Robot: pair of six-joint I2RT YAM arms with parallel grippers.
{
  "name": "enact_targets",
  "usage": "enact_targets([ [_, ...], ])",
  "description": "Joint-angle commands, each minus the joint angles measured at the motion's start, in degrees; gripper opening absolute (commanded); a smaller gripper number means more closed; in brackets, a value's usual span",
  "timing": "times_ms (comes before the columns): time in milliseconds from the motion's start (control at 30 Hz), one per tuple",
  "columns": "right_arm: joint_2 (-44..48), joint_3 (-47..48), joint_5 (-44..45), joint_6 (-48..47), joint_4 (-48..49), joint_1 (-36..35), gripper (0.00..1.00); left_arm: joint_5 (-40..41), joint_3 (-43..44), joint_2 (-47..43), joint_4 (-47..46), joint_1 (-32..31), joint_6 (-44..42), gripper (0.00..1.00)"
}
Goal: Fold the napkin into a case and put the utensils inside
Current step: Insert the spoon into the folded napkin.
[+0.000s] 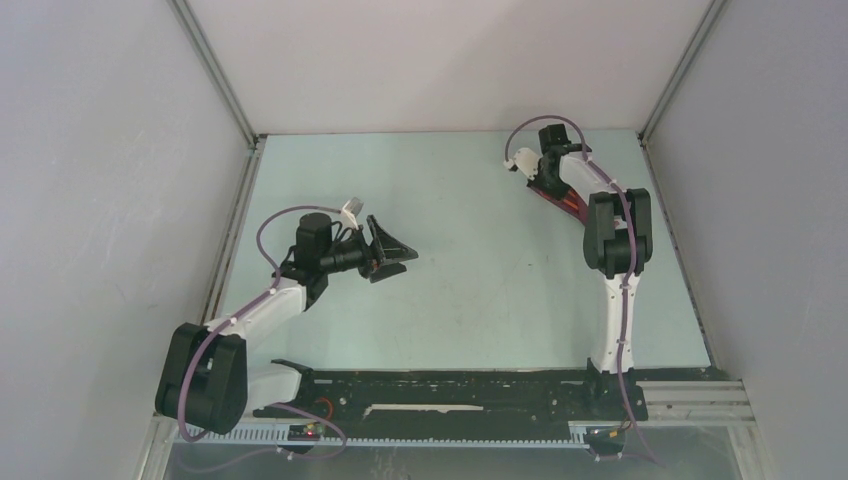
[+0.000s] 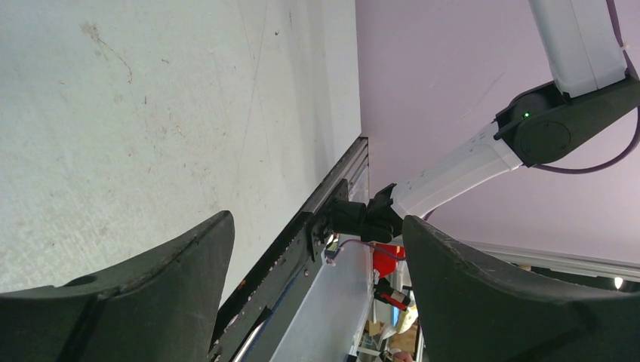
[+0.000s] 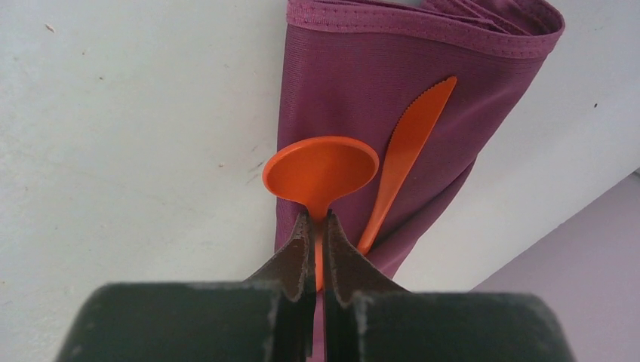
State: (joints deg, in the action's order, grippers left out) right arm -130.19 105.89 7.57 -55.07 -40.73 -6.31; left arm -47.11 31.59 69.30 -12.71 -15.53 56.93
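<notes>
The right tool [image 3: 317, 222] is seen clamped together on the thin handle of the orange-red spoon [image 3: 321, 170], just below its round bowl, in the lower middle of the right wrist view. The spoon's bowl is laid on the plum-purple case [image 3: 392, 90], a narrow folded cloth that runs from the top of that frame down behind the fingers [image 3: 290, 264]. Just right of the spoon, an orange-red knife [image 3: 407, 147] with a serrated edge is laid slantwise on the same cloth, its tip pointed to the upper right. Whether either handle is tucked under a fold cannot be told. In the top view the case is found in the upper right of the frame, under the right arm, near the far right corner of the pale counter [image 1: 480, 280]. The left tool [image 1: 395, 250] is held left of centre, above bare counter, with its fingers [image 2: 151, 302] spread wide apart and nothing between them.
</notes>
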Motion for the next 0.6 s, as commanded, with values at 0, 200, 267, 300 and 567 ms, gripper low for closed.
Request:
enact_targets([
  [0,2.2,2.1,1.1,1.9,0.6,0.6,0.0,-1.0,-0.3,-1.3,-1.4,-0.2,-0.7,0.86],
  [200,0.8,4.1,2.0,3.3,0.6,1.1,0.02,-1.0,-0.1,-1.3,-1.4,-0.2,-0.6,0.86],
  [267,0.2,5.2,2.1,3.3,0.1,1.2,0.04,-1.1,-0.2,-1.4,-1.4,-0.2,-0.6,0.86],
  [300,0.0,5.5,2.2,3.2,-0.2,1.2,0.06,-1.1,-0.2,-1.4,-1.4,-0.2,-0.6,0.86],
  [567,-0.4,8.1,-0.5,4.0,-3.6,1.2,0.25,-0.9,-0.5,-1.9,-1.4,-0.2,-0.6,0.86],
])
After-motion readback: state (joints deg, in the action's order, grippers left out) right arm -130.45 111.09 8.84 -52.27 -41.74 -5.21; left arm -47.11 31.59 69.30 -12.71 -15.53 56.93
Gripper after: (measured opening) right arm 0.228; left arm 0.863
